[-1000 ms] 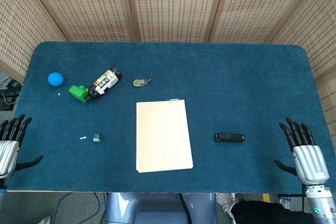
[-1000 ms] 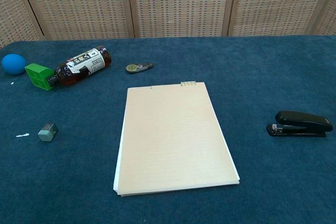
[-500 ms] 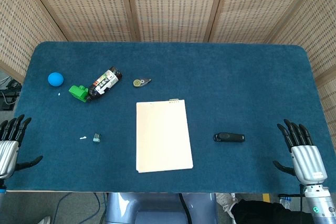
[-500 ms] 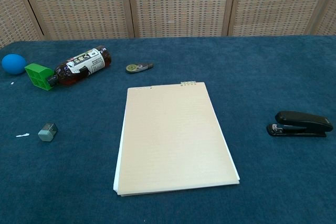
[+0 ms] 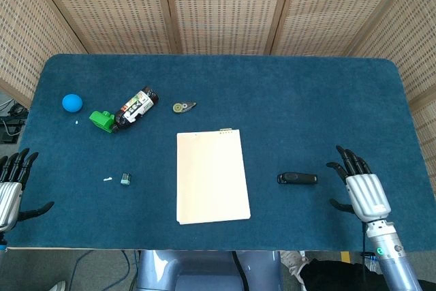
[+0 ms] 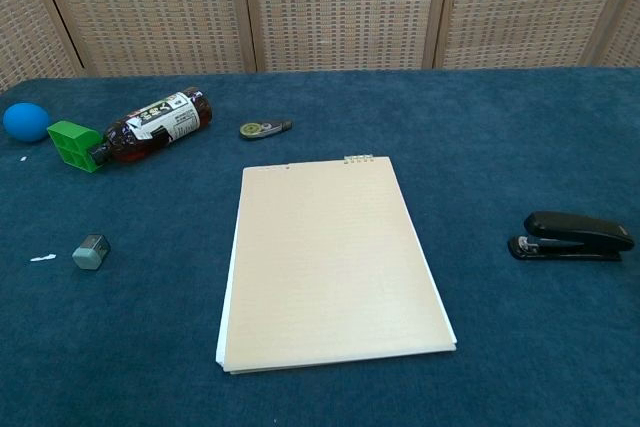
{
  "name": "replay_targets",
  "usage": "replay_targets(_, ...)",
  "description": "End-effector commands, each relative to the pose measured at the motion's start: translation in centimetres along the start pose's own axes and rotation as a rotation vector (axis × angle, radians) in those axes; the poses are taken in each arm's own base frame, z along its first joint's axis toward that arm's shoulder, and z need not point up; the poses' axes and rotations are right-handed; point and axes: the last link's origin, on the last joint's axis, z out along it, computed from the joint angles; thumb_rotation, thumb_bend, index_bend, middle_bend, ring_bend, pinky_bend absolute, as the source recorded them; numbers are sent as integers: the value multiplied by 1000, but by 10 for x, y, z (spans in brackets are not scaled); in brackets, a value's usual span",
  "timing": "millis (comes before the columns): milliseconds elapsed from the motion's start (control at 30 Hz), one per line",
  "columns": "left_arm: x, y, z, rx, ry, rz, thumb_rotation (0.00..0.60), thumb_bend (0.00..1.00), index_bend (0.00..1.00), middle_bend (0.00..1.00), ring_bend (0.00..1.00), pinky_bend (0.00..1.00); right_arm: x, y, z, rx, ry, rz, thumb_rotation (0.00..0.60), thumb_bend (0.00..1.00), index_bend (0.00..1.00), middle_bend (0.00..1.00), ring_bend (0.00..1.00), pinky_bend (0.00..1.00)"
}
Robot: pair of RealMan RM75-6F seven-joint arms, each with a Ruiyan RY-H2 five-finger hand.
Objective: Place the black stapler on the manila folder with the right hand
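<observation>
The black stapler (image 5: 297, 178) (image 6: 570, 236) lies flat on the blue table, right of the manila folder (image 5: 212, 176) (image 6: 328, 261). My right hand (image 5: 361, 189) hovers open over the table's front right part, a short way right of the stapler and apart from it, fingers spread. At the front left edge my left hand (image 5: 11, 185) is open and holds nothing. Neither hand shows in the chest view.
At the back left lie a blue ball (image 5: 71, 102), a green block (image 5: 102, 120), a dark bottle (image 5: 137, 107) and a small tape dispenser (image 5: 182, 106). A small grey eraser (image 5: 125, 179) sits left of the folder. The table's front edge (image 5: 204, 244) is close below.
My right hand has moved left and forward over the table toward the stapler. The left hand has barely shifted. Stapler and folder lie as before.
</observation>
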Motion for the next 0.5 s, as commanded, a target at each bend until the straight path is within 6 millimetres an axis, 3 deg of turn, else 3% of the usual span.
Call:
replay_targets(33,-1,1,0,-3,-2,1,600,131,0,0,0,0,-10,-13,23,-7,-41,18,600,191,314,97,17,234)
replay_targets(500,-2,1,2,-2,-9,4,600,132,0,0,0,0,-46,-26,49,-30,-155,29,600,244,367,135,36,251)
